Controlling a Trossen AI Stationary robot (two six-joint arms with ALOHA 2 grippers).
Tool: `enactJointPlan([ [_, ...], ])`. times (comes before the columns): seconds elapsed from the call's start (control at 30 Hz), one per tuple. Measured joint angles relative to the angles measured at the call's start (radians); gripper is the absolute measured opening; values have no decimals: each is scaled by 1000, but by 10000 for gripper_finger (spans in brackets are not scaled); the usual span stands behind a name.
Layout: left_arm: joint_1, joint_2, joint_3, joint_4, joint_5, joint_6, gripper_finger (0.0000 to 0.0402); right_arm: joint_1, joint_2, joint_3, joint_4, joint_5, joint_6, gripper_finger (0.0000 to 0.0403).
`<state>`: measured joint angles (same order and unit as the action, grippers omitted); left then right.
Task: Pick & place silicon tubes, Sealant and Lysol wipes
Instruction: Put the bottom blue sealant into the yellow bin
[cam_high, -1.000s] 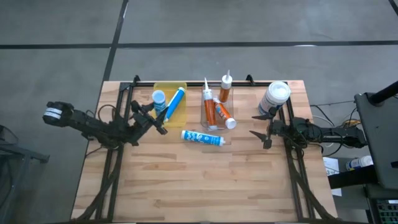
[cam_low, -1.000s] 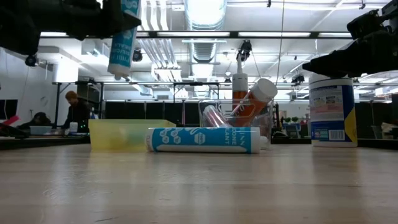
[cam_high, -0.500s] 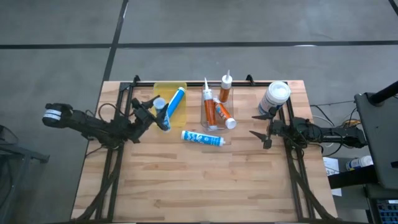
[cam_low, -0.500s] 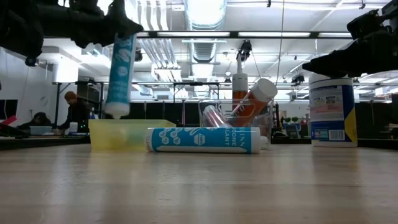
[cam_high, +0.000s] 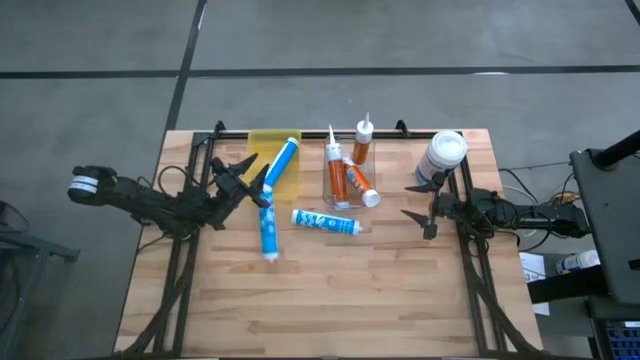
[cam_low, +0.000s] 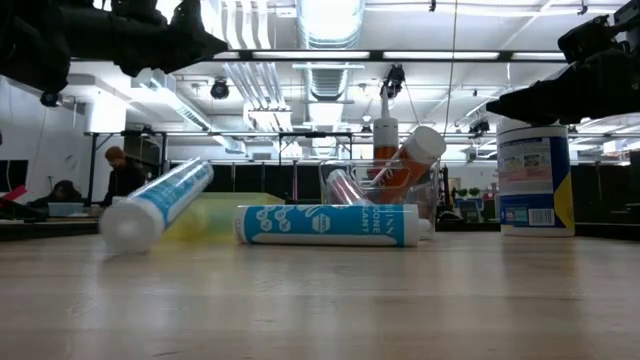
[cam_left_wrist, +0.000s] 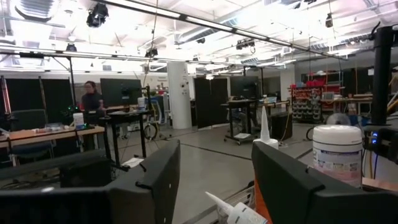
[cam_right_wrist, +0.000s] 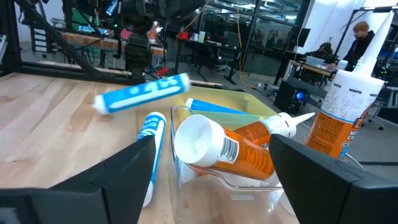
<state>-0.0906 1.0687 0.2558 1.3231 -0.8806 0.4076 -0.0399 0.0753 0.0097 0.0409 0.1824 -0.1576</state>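
Observation:
A blue-and-white tube (cam_high: 268, 232) is falling, tilted, over the table just near of the yellow tray (cam_high: 262, 142). In the low view the tube (cam_low: 155, 205) has its near end low and its far end raised. My left gripper (cam_high: 252, 172) is open and empty above the tube's far end. A second blue tube (cam_high: 283, 165) lies slanted in the tray. A third (cam_high: 325, 222) lies flat on the table. The white Lysol wipes canister (cam_high: 442, 157) stands at the far right. My right gripper (cam_high: 417, 200) is open and empty beside the canister, above the table.
A clear bin (cam_high: 348, 175) in the far middle holds several orange-and-white sealant tubes (cam_right_wrist: 249, 152), one upright (cam_high: 364, 140). A dark rail runs along the far edge (cam_high: 400, 127). Bare wood fills the near half of the table (cam_high: 330, 300).
My left gripper has let go of the upright blue tube. The tube has dropped and tipped over toward the near edge. It is still falling in front of the yellow tray.

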Motion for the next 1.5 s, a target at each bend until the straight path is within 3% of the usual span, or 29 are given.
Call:
enactJointPlan([
  [1.07,-6,0,0,-2,-4,-22,193,0,0,0,0,0,0,320],
  [1.5,-71,0,0,-52,50,-234,193,0,0,0,0,0,0,308],
])
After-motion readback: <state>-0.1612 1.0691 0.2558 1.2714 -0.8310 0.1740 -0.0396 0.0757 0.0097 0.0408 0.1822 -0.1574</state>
